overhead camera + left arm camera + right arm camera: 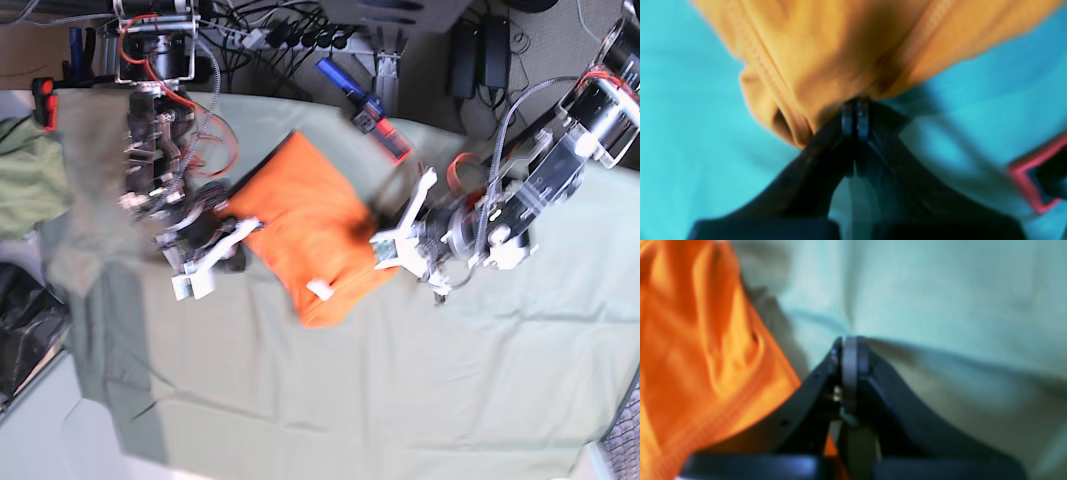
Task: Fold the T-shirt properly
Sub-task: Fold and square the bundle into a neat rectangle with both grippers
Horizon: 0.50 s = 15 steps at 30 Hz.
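Observation:
The orange T-shirt (305, 235) lies as a folded, slanted bundle on the sage-green table cloth (400, 380), its white neck label (320, 290) near the front corner. My left gripper (855, 115) is shut, pinching a bunched hem of the T-shirt (826, 56); in the base view it (385, 255) is at the shirt's right edge. My right gripper (851, 351) is shut, its tips above the table cloth (940, 300), with the T-shirt (700, 350) just to its left. In the base view it (243, 230) is at the shirt's left edge.
An olive-green garment (25, 185) is bunched at the table's left edge. A blue and red tool (365, 105) lies at the back. A red-framed object (1035, 176) shows at the right of the left wrist view. Cables and power strips hang behind the table.

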### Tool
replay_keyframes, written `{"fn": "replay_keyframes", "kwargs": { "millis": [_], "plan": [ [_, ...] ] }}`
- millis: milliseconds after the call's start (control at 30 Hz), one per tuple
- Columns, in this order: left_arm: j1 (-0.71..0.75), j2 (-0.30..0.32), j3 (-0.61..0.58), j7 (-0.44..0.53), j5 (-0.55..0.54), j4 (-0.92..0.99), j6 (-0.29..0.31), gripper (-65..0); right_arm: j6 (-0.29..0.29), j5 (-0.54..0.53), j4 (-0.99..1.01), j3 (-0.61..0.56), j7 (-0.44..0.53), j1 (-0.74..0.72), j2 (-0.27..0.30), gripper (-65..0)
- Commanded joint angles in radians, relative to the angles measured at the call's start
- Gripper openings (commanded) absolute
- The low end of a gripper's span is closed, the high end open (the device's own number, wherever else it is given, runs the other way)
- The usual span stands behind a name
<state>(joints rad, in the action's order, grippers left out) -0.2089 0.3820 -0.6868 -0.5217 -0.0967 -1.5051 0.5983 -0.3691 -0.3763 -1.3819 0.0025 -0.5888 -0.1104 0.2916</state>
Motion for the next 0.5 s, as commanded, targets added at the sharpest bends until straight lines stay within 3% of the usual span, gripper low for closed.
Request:
{"fn": "replay_keyframes", "kwargs": {
  "millis": [0, 267, 467],
  "plan": [
    [-0.035, 0.003, 0.008, 0.026, 0.002, 0.001, -0.024, -65.0, -0.110, -0.016, -0.038, 0.005, -0.010, 0.005, 0.011, -65.0],
    [-0.111, -0.053, 0.007, 0.055, 0.001, 0.117, -0.031, -65.0, -0.110, -0.100, -0.200, 0.005, -0.033, 0.141, 0.004, -65.0],
    [-0.133, -0.081, 0.007, 0.085, 0.002, 0.140, -0.031, -65.0, -0.110, -0.103, -0.255, 0.005, -0.042, 0.189, -0.059, -65.0]
  ]
}}
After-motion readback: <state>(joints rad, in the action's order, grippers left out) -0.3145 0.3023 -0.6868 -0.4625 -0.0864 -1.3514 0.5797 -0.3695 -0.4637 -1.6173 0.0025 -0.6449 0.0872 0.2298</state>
